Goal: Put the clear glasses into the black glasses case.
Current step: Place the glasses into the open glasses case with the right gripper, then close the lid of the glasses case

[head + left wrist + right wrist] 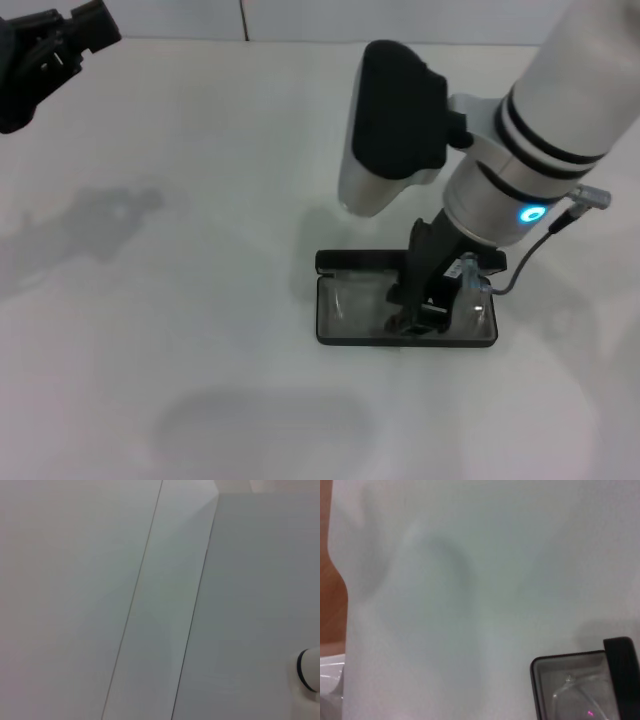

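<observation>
The black glasses case (330, 338) lies open on the white table, its lid (360, 262) standing up along the far side. The clear glasses (356, 300) lie inside on the grey lining. My right gripper (412, 318) points steeply down above the middle of the case, clear of the glasses. It is not holding them. The right wrist view shows one corner of the case (536, 666) and a clear curved part of the glasses (572, 689) within it. My left gripper (55, 50) hangs parked at the far left, well away from the case.
The white table (150, 330) spreads all around the case. A brown floor strip (330, 605) shows past the table's edge in the right wrist view. The left wrist view shows only pale panels (100, 600) and a white, black-ringed part (309, 670).
</observation>
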You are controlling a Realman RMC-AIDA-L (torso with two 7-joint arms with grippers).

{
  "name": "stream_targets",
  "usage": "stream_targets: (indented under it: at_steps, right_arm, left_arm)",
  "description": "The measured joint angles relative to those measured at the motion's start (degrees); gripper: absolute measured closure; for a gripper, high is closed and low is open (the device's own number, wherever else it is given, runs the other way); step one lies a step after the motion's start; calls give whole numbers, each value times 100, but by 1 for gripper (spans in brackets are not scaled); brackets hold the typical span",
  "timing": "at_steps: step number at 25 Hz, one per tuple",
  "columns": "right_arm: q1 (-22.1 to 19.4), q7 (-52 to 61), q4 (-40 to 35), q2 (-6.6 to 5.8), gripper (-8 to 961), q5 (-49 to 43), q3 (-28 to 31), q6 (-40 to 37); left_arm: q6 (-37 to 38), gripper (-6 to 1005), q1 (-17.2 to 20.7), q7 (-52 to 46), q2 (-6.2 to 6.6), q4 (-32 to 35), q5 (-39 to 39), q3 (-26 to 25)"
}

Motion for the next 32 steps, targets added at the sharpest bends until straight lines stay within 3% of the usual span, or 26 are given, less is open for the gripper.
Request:
stream_targets:
  at_steps: [7,11,13,14,19,23,27,28,29,32]
  right_arm:
    - [-647,-24,-1024,-8,678,-127,410,-337]
    - [-1222,-57,-1931,-13,678,-81,930,-580]
    - [-1815,-214,-2715,-17,678,119,1622,-660]
    - [-1815,-214,-2715,-17,678,119,1622,-660]
    - [-3041,-986,-3423,-28,678,1759,3902,-522]
    - [-3669,-1904,-2557,-39,678,3404,5585,-458]
    - [-3692,-2961,-512,-62,679,4780,6851,-1068]
    - [-3668,-3194,7,-62,679,4980,7105,-1265]
    - [-3661,-3349,266,-63,679,5063,7263,-1379]
    - [-3654,-3838,1111,-65,679,5213,7716,-1714]
  left_arm:
    - [0,917,-126,-82,0,0,0,15]
    - [1,916,-152,-111,1,0,31,52]
    - [35,916,-187,-229,-4,1,256,62]
    - [35,916,-187,-229,-4,1,256,62]
    - [115,915,-463,-283,-159,8,951,81]
    - [96,915,-925,-211,-504,-82,1620,140]
    - [-116,893,-1491,219,-799,-578,2246,176]
    - [-439,887,-1804,408,-820,-1029,2367,295]
    - [-439,887,-1804,408,-820,-1029,2367,295]
    - [-1190,886,-2260,676,-814,-1694,2433,636]
